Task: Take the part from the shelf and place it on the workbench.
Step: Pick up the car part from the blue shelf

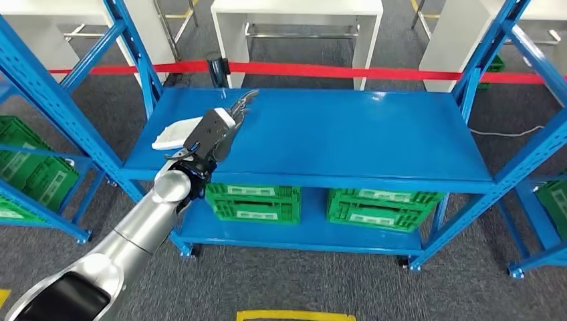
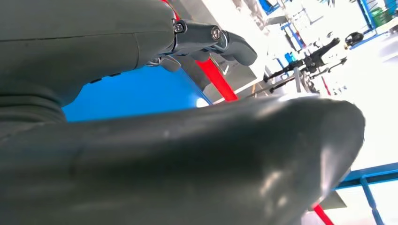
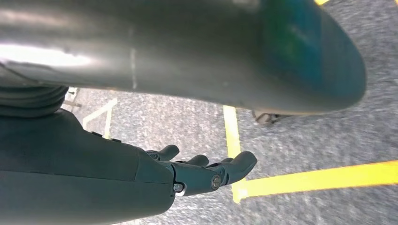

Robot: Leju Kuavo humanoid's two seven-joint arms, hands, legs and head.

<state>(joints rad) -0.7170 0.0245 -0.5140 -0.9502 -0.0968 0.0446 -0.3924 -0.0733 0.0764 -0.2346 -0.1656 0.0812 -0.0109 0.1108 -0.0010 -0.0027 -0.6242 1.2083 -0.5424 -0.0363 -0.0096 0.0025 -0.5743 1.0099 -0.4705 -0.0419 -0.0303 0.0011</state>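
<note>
- The floor (image 1: 321,281) is grey carpet with a yellow line at the near edge, and a blue shelf (image 1: 348,134) stands on it.
- The silver left arm (image 1: 134,227) comes up from the near left corner; its lower end is cut off by the picture edge.
- The left hand (image 1: 217,134) is over the left part of the top shelf board, with its fingers (image 1: 242,103) stretched out straight and apart. It holds nothing.
- The white part (image 1: 175,132) lies flat on the top board, just left of the hand. The hand hides its right end, so I cannot tell if they touch.
- Under the top board sit two green crates (image 1: 321,200); their tops are hidden by the board.
- In the right wrist view the right hand (image 3: 197,171) hangs over the carpet and yellow lines, fingers a little bent and apart, with nothing in them.
- Farther back runs a red tape (image 1: 348,71), then white tables (image 1: 297,27), cut off at the top.
</note>
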